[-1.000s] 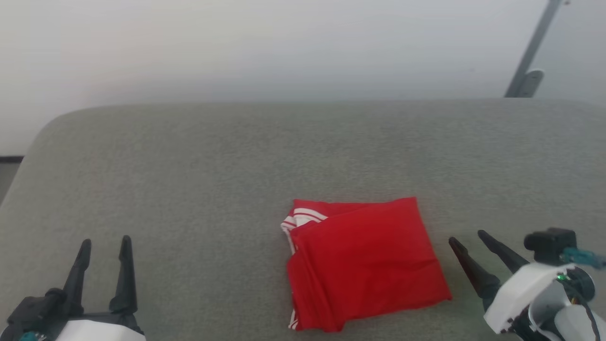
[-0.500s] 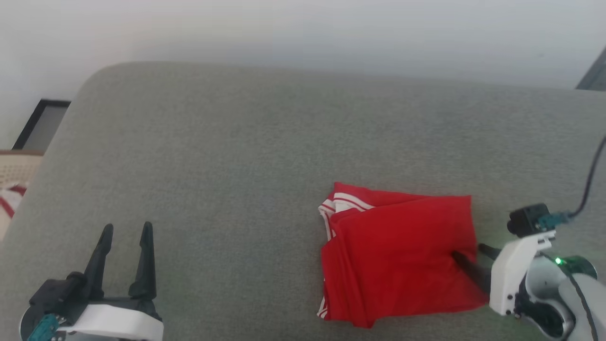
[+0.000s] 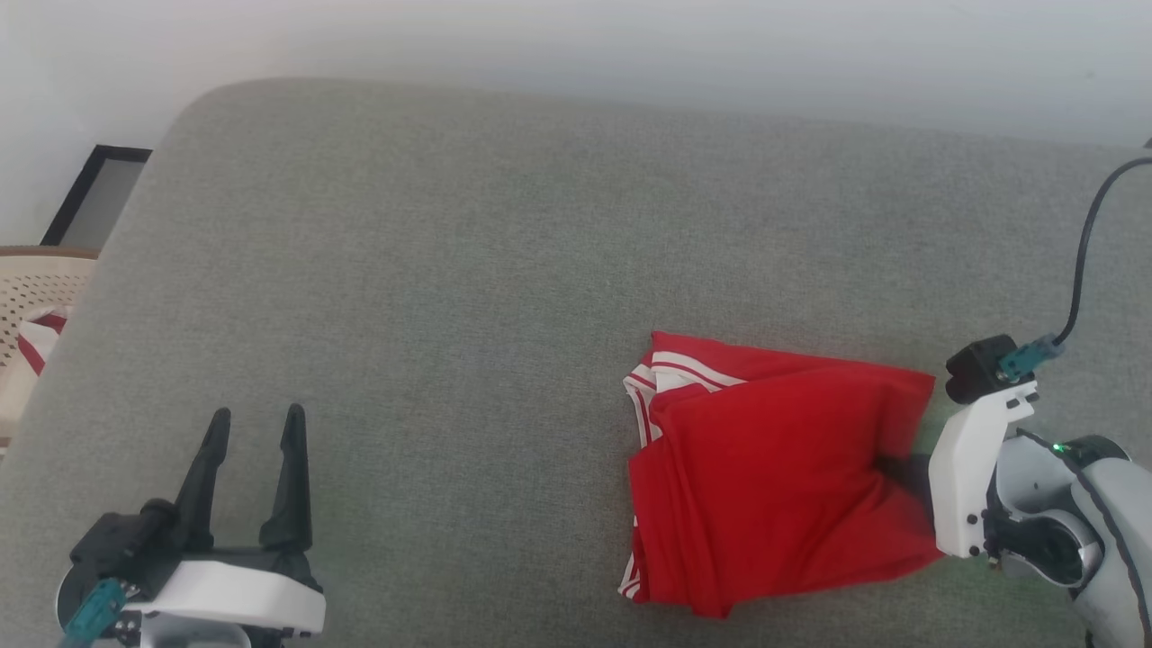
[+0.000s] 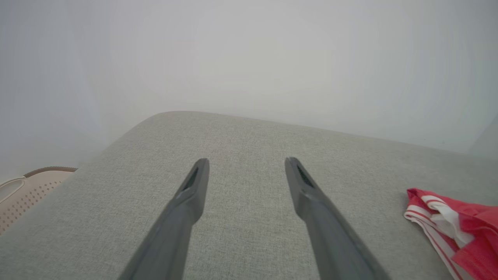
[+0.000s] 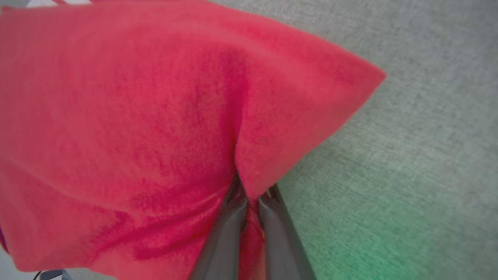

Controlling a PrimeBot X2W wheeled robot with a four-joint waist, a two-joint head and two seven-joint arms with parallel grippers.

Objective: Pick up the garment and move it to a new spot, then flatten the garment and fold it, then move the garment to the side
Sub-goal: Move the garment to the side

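a: red cloth first. where does the garment (image 3: 774,486) lie?
b: lower right of centre in the head view, folded into a rough rectangle on the grey cushion (image 3: 450,270). white striped trim peeks out at its upper left corner, and its right edge is bunched up.
a: why bunched?
b: the right gripper (image 5: 251,192) has that edge. its wrist view shows the two dark fingers pressed together with a ridge of red fabric pinched between them. i'd judge the folding is done and this grip is for taking the bundle to the side. gripping one edge lets the stack trail along, though the layers could slip apart.
a: could you tell that from the head view alone?
b: not well. there the fingertips are buried in the cloth beside the white wrist, so the pinch is hidden. the wrist view settles it, but it's too close to give the bundle's outline.
a: and the left gripper (image 3: 256,418)?
b: lower left of the head view, well apart from the garment, fingers spread wide and holding nothing. its wrist view looks across bare cushion, with the striped corner at the right edge. parked out of the way, i think.
a: further out?
b: a beige basket (image 3: 36,288) at the head view's left edge, with a white red-striped cloth (image 3: 40,337) in it.
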